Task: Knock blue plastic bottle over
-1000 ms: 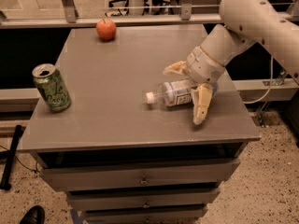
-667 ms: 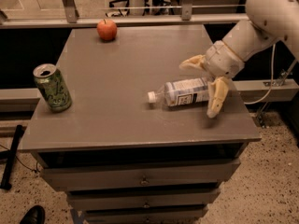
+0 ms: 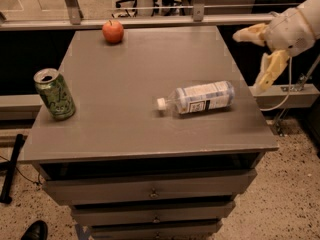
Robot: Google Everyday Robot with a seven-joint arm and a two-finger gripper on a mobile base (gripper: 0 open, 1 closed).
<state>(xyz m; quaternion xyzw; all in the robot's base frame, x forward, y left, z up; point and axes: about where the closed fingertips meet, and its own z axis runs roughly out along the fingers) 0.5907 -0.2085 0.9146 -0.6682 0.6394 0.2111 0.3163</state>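
Observation:
The blue plastic bottle [image 3: 198, 99] lies on its side on the grey table [image 3: 125, 69], white cap pointing left, label facing up. My gripper [image 3: 257, 59] is open and empty, raised off the table beyond its right edge, up and to the right of the bottle and apart from it. Its two pale yellow fingers [image 3: 269, 71] are spread, one pointing left and one pointing down.
A green soda can [image 3: 54, 94] stands upright near the table's left edge. A red apple [image 3: 113, 31] sits at the back. Drawers are below the tabletop. A rail and window run behind. A dark shoe [image 3: 34, 230] is on the floor at lower left.
My gripper has lifted and pulled away to the right, off the table. The bottle stays lying on its side, now fully uncovered.

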